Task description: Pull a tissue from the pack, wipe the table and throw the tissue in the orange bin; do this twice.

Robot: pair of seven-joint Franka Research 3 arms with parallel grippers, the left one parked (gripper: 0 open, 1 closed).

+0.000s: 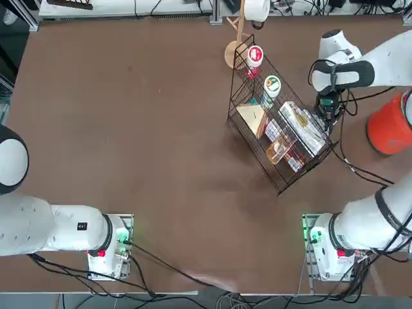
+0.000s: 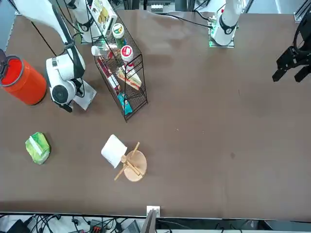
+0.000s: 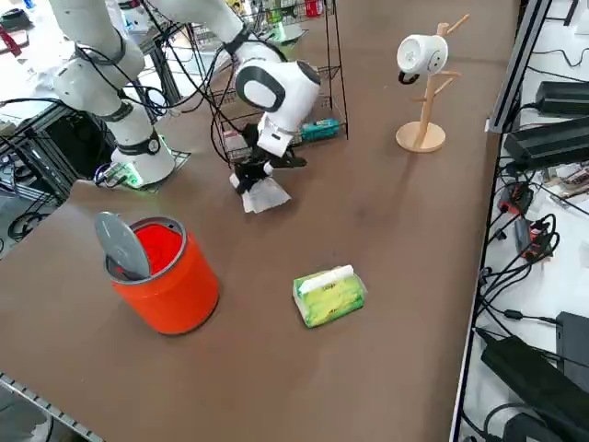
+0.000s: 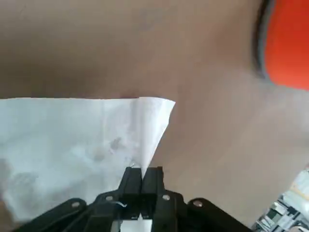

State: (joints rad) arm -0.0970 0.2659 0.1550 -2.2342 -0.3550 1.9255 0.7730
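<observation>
Right claw (image 4: pixel 141 175) clenched on white tissue (image 4: pixel 72 140) over table (image 4: pixel 145 43), beside orange bin (image 4: pixel 287 43).

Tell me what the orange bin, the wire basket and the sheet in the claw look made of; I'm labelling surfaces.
The orange bin: likely plastic, smooth, evenly coloured, slightly glossy wall. The wire basket: thin black rods in an open grid, probably coated metal. The sheet pinched in the shut right claw, beside the basket: soft white tissue paper, matte, with fold creases and a limp edge above the table.

My right gripper (image 4: pixel 141 175) points down low over the table, fingers (image 4: pixel 130 180) pinched together, arm reaching forward.
</observation>
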